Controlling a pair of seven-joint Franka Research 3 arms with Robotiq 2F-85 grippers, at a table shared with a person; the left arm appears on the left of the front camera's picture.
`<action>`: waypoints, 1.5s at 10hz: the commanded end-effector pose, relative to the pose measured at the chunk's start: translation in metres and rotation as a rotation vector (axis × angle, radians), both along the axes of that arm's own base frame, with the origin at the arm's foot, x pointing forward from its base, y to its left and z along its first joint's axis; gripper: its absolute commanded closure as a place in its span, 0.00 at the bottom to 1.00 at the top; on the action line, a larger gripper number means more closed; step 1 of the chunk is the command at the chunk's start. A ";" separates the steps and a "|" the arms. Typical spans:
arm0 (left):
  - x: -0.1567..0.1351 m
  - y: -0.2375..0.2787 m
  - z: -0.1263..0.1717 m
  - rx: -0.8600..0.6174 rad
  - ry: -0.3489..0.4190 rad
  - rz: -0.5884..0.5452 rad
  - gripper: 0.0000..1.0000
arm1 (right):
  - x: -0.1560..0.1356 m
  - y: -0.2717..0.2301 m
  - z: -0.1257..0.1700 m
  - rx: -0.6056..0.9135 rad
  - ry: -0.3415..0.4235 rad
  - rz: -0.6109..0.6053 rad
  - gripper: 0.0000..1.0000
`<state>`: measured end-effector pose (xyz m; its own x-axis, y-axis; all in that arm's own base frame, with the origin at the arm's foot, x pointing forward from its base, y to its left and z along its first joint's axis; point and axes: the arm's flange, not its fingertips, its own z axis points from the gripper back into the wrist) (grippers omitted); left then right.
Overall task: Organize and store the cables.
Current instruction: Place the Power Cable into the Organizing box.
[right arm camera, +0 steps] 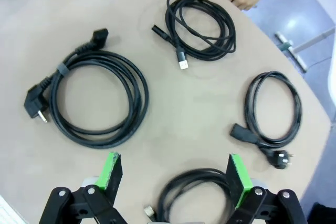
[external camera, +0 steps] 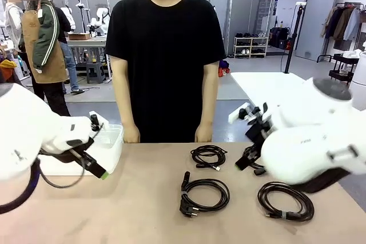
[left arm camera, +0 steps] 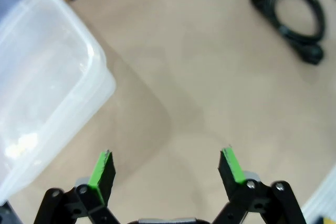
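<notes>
Right gripper [right arm camera: 173,174] is the one in position: wide open, nothing held, hovering over the cables. One coil [right arm camera: 197,176] sits straight below it, between the fingers and slightly toward the wrist, part cut off by the bottom of the wrist view. All the cables lie flat on the tabletop [left arm camera: 210,87], apart from each other.

Other three, relative to the right gripper:
- power cord [right arm camera: 139,97]: ahead and left of the left finger, a big round loop with one plug on its left side and the other at its far edge
- USB cable [right arm camera: 229,27]: well ahead, a bit right of centre
- oval cable [right arm camera: 250,103]: ahead and right of the right finger, long axis roughly along the fingers' direction, plugs at the end nearer the gripper

What matters for the pick: the visible arc of the coil underneath runs across from finger to finger, so it lies along the closing line, not across it. My read is that closing here would slide along the strands instead of pinching them. It needs either about a quarter roll of the wrist or a sideways shift to where the loop runs fore-aft.

Left gripper [left arm camera: 168,163] is also fully open and empty, over bare tabletop. The bin [left arm camera: 89,45] is just ahead on its left. Its nearest cable, likely the power cord, is well ahead on its right.

So the right arm is nearer the cables and the left arm is nearer the bin.
</notes>
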<state>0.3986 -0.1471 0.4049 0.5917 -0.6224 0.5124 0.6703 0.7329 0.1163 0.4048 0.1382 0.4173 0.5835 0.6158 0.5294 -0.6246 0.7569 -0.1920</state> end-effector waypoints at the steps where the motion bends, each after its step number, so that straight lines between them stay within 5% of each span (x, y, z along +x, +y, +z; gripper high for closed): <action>1: 0.014 0.055 0.051 -0.011 0.078 -0.139 0.00 | 0.009 -0.036 0.043 -0.019 0.058 0.128 0.00; 4: -0.008 0.137 0.118 -0.099 0.045 -0.386 0.00 | -0.011 -0.091 0.094 0.041 0.097 0.307 0.00; 7: -0.048 0.223 0.135 -0.195 0.000 -0.464 0.00 | -0.067 -0.182 0.107 0.102 0.121 0.335 0.00; 12: -0.073 0.284 0.095 -0.304 -0.009 -0.259 0.00 | -0.162 -0.265 0.078 0.281 -0.029 0.132 0.00; 15: -0.070 0.278 0.083 -0.338 -0.032 -0.165 0.00 | -0.176 -0.271 0.067 0.314 -0.017 0.092 0.00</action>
<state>0.3247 0.1388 0.4872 0.4802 -0.5288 0.6998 0.8055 0.5817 -0.1132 0.2528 -0.1638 0.5285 0.5347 0.4753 0.6987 -0.6753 0.7374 0.0151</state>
